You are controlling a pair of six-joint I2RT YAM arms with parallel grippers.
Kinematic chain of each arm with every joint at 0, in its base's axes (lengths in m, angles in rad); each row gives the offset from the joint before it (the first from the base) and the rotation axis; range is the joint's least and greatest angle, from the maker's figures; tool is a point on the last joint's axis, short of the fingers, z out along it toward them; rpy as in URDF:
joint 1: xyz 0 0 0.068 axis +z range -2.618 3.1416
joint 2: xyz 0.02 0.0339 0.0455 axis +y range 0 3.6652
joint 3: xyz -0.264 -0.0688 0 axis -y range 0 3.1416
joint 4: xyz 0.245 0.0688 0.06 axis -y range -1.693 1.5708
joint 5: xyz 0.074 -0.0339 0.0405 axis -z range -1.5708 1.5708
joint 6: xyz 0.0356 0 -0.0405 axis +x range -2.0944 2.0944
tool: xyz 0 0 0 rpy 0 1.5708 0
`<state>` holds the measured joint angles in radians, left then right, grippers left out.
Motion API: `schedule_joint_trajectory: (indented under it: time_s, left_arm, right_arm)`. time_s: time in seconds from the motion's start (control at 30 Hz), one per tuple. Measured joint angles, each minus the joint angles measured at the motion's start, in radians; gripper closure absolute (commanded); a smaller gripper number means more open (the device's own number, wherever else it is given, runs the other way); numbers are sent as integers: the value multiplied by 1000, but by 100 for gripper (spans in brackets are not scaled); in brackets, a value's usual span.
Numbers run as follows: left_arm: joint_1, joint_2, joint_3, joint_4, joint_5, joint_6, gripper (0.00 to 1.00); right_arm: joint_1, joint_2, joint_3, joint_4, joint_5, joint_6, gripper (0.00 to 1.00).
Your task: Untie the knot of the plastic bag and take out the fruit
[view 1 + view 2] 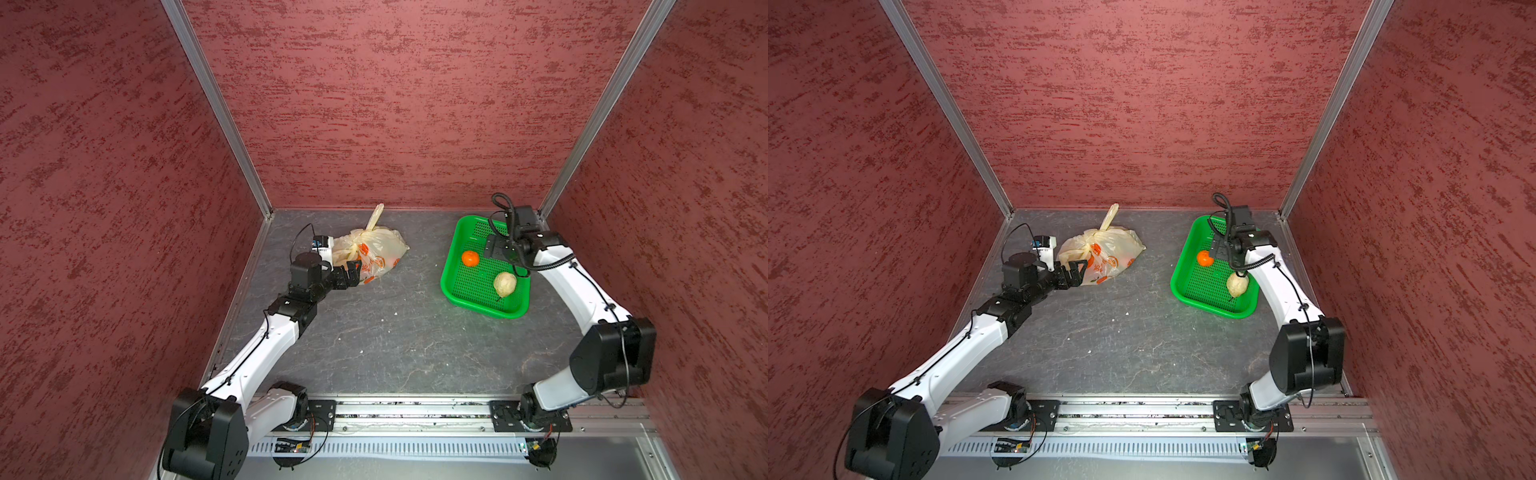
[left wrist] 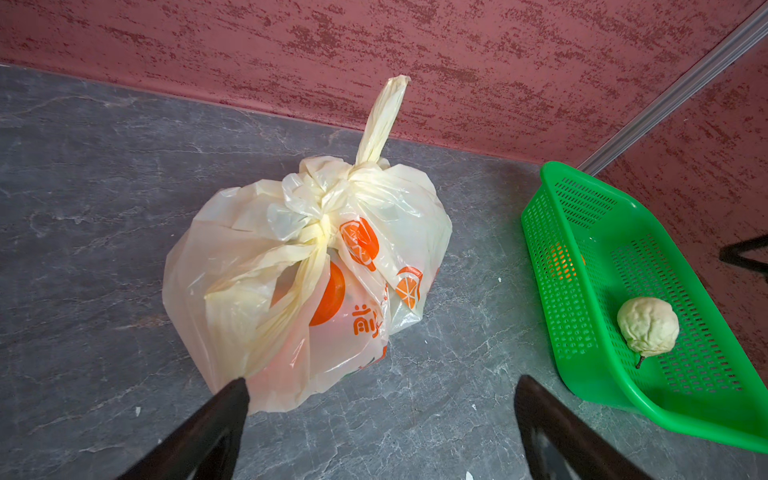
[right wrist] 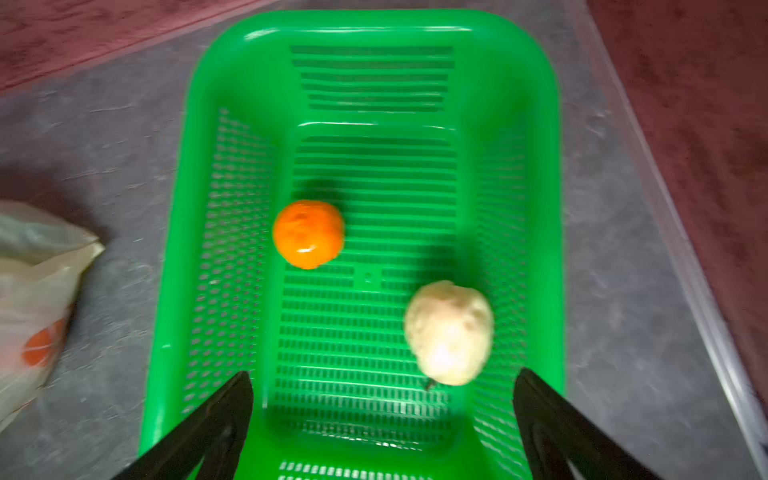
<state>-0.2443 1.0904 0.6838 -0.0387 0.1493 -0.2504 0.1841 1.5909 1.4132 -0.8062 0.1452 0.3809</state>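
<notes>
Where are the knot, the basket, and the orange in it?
knot (image 2: 328, 205), left wrist view, the bunched twist.
basket (image 1: 452, 257), a top view, its left rim.
orange (image 3: 308, 234), right wrist view, its middle.

One plastic bag (image 1: 370, 253) lies at 11 o'clock on the table (image 1: 395, 332). It bears one knot (image 2: 328, 199) and one strip end (image 2: 382, 116). In the left wrist view it shows two printed orange slices (image 2: 359, 245) and one round orange shape (image 2: 330, 297); whether that shape is print or fruit cannot be told. One green basket (image 1: 451, 286) at 2 o'clock holds two fruits: one orange (image 1: 470, 258) and one cream bumpy fruit (image 1: 505, 284). There are two arms, the left arm (image 1: 257, 353) and the right arm (image 1: 582, 299). Each carries one hand: the left hand (image 2: 381, 381) and the right hand (image 3: 382, 378).
</notes>
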Motion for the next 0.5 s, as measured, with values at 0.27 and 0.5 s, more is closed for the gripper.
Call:
schedule_joint_trajectory:
  time_s: [0.27,0.5]
  left_arm:
    - [-9,10,0,-7,7,-7,0]
    - [-10,9,0,-12,6,-9,0]
  right_arm:
    - [148,271,126,63,-55,43,10]
    - [155,366,148,99,-64,51,33]
